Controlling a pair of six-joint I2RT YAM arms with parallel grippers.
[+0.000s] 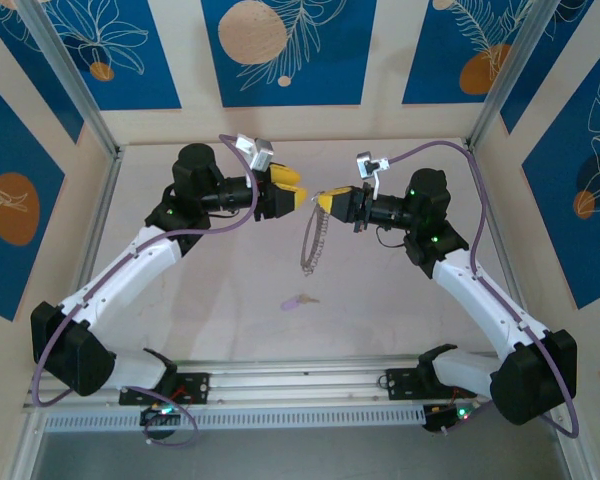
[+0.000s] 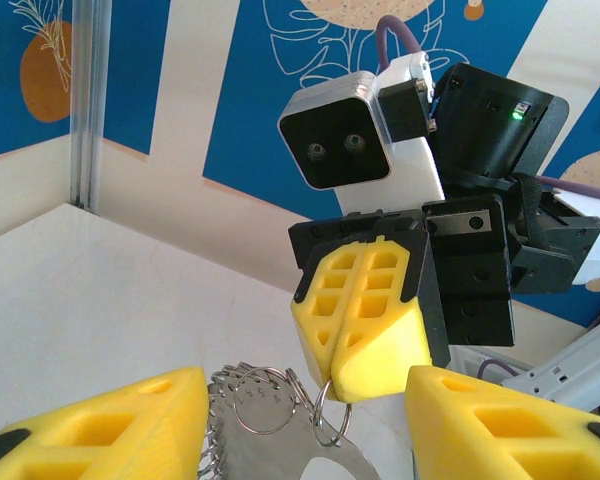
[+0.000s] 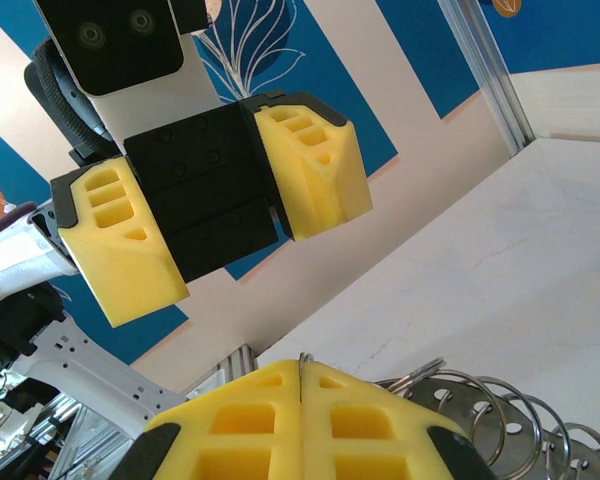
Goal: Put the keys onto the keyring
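Observation:
The keyring (image 1: 313, 245), a thin grey hoop fringed with small silver loops, hangs above the table from my right gripper (image 1: 323, 203). That gripper is shut on one small loop at the hoop's top (image 2: 332, 418). In the right wrist view its yellow fingertips (image 3: 300, 368) are pressed together, with the ring's loops (image 3: 480, 410) beside them. My left gripper (image 1: 300, 192) faces it, open, its fingers (image 2: 110, 425) just short of the top of the ring (image 2: 245, 420). The small lilac-headed key (image 1: 298, 301) lies flat on the table below, apart from both grippers.
The pale table (image 1: 230, 290) is walled by blue-patterned panels and metal posts (image 1: 75, 90). An aluminium rail (image 1: 300, 375) carries both arm bases at the near edge. Purple cables run along each arm.

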